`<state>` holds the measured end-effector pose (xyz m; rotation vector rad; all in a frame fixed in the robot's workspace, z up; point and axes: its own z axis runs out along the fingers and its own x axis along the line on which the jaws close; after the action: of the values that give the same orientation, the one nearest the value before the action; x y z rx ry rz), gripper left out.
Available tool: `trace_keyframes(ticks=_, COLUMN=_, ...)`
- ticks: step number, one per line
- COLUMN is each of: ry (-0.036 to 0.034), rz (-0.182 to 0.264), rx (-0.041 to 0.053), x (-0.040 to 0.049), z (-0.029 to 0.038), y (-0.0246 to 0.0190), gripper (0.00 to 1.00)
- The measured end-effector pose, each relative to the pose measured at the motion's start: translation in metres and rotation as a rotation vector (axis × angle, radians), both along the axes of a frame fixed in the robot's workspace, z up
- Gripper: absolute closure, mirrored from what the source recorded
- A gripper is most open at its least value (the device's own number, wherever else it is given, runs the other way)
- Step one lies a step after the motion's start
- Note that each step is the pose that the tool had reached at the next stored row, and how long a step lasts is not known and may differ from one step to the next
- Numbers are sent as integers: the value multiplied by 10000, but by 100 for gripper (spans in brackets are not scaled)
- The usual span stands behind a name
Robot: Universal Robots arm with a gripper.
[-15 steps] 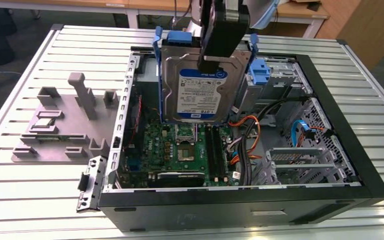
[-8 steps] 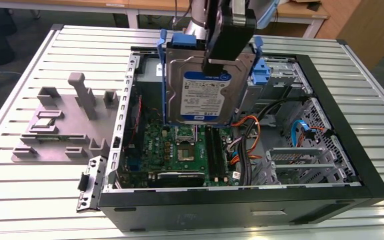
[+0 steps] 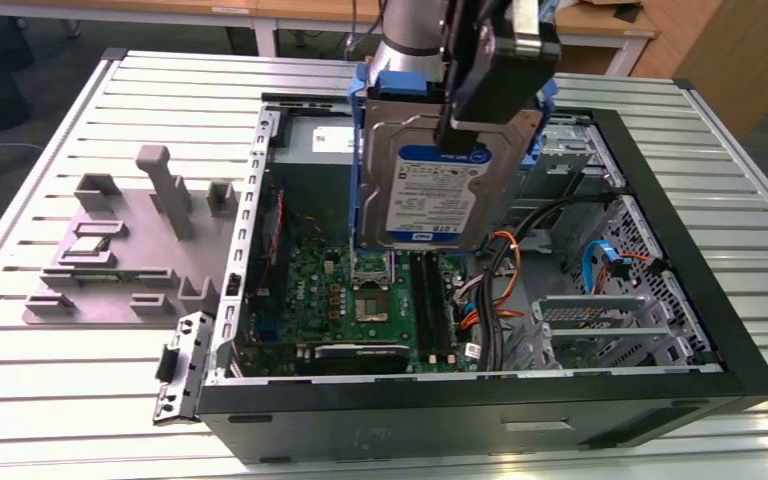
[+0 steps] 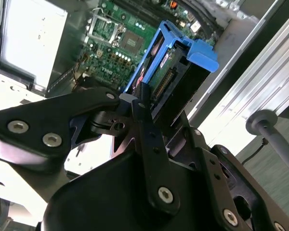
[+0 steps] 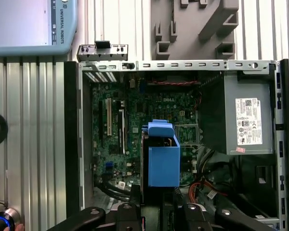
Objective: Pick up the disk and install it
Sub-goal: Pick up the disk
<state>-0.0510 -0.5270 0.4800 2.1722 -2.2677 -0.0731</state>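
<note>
- In the exterior view, the pincer [image 3: 471, 135] is clamped on the disk [image 3: 424, 190]. The disk hangs upright in the air above the open computer case [image 3: 491, 402], with its lower edge over the green motherboard [image 3: 371, 300].
- The drive is flat silver metal with a blue-and-white label, edged by a blue plastic carrier. The case stands on a ribbed metal bench [image 3: 64, 380], and a grey moulded fixture [image 3: 131, 240] sits at the exterior view's left.
- To my eye the step in hand is carrying the disk over the case. Doing it well means a firm grip, no swing, and keeping clear of the orange cables [image 3: 504, 270] and the thin sheet-metal drive cage [image 3: 598, 320].
- In the second wrist view, the matte black fingers [image 4: 143, 115] pinch the disk [image 4: 168, 72] near one end. Its connector edge and blue carrier stick out past them, high above the board.
- In the first wrist view, looking down, the disk's [image 5: 163, 159] smooth blue carrier end floats over the motherboard [image 5: 130, 115]. The grey power-supply box [image 5: 245, 120] sits apart from it inside the case.
</note>
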Motion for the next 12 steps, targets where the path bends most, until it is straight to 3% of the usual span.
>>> trace_keyframes(ticks=12, ry=0, rz=1, rx=-35, x=332, z=-10, y=0, gripper=65)
